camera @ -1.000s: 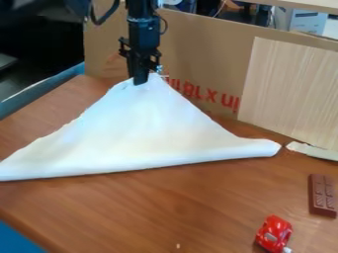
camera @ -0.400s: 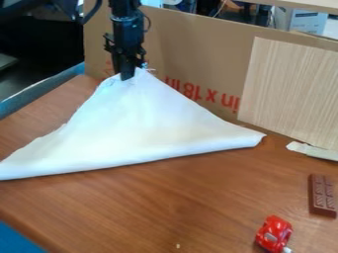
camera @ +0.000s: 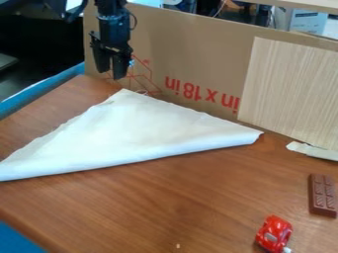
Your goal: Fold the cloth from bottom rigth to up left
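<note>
The gripper (camera: 111,70) hangs at the upper left, in front of the cardboard, with its two fingers apart and nothing between them. Just below and slightly right of it is the top corner of the white cloth (camera: 142,128), not touching the fingers. The cloth lies on the wooden table as a folded triangle, its long folded edge running from the far left to a corner at the middle right.
A cardboard panel (camera: 191,54) stands along the back, with a light wood board (camera: 290,89) leaning at the right. On the table's right side are a white strip (camera: 313,151), a brown chocolate bar (camera: 322,194) and a red toy car (camera: 274,233).
The gripper moved left, opened and let go of the cloth's top corner. That corner dropped onto the table, and the cloth's right corner shifted left.
</note>
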You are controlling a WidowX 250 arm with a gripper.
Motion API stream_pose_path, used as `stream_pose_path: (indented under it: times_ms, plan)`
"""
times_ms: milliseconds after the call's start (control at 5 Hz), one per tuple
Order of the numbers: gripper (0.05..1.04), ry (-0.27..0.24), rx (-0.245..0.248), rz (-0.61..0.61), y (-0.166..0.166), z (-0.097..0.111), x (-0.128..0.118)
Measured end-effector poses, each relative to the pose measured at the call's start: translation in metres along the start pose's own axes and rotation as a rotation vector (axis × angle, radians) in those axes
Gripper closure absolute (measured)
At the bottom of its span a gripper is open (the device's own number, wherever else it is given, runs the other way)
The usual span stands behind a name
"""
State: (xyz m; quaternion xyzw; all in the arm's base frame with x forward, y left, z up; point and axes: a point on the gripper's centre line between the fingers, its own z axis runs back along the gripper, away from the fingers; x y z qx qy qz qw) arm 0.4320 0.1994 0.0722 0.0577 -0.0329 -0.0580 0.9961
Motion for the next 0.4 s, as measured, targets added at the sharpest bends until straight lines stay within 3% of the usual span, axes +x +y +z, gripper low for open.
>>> stream_pose_path:
  times_ms: [200, 400]
  plan:
    - [0.087, 0.01, -0.021, -0.008, -0.004, -0.009, -0.007]
    - [0.083, -0.039, -0.061, -0.018, -0.005, 0.018, -0.02]
